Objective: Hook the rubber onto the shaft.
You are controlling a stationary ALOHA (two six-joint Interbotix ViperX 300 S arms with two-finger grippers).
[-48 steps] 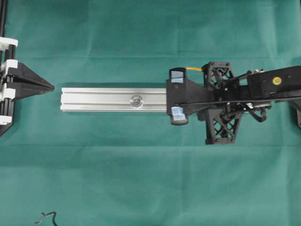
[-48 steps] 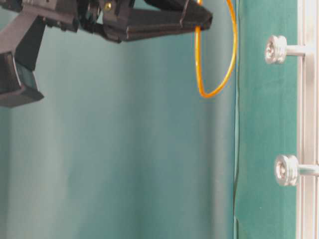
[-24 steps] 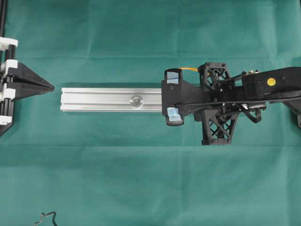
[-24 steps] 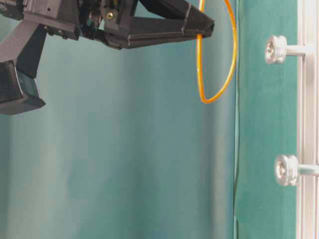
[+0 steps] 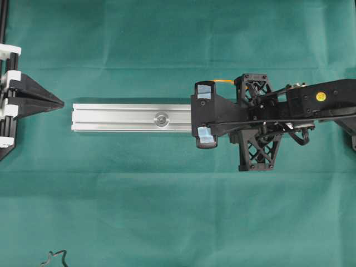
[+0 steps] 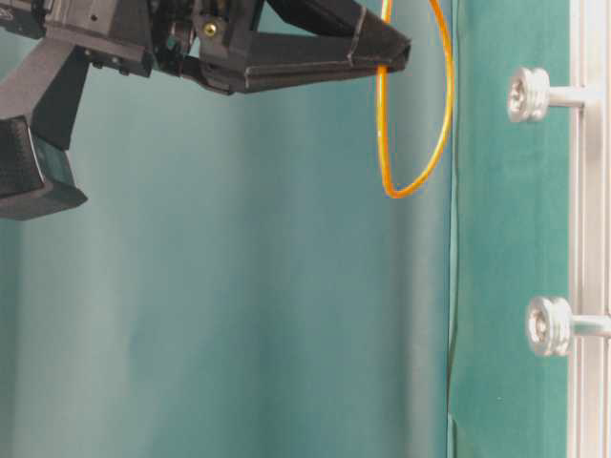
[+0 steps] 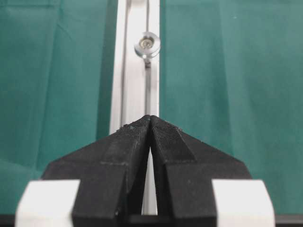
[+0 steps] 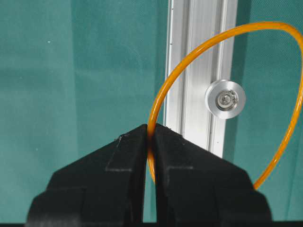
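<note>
1. The rubber band (image 8: 158,106) is hanging as an open orange loop from your right gripper (image 8: 150,135), pinched by one side right at the tips. In the right wrist view the loop is framing one of the silver pegs (image 8: 225,99) on the rail (image 8: 189,71), but the table-level view is showing the band (image 6: 441,105) in the air, clear of the pegs. So it's not sitting on anything yet.

2. Your right gripper is squeezing fully closed on the band, jaws pressed together with only the thin rubber between them. From the side, the fingertips (image 6: 382,50) are pointing toward the rail and the loop is drooping off them.

3. In the overhead view your right gripper (image 5: 225,92) is hovering over the right end of the rail (image 5: 111,117), and only a sliver of the band (image 5: 223,82) is peeking out along the upper edge of the arm.

4. One peg (image 5: 161,118) is showing on the rail in the overhead view, a bit left of where your arm is covering it. In the table-level view two pegs are sticking out of the rail (image 6: 584,239), one (image 6: 528,93) near the loop's level and a second one (image 6: 546,326) well apart from it.

5. Your left gripper (image 5: 60,103) is sitting just off the left end of the rail, well away from the band. In its own wrist view the jaws are pressed together, tips (image 7: 150,120) touching, gripping nothing.

6. Everything is sitting on a green cloth (image 5: 178,211).
</note>
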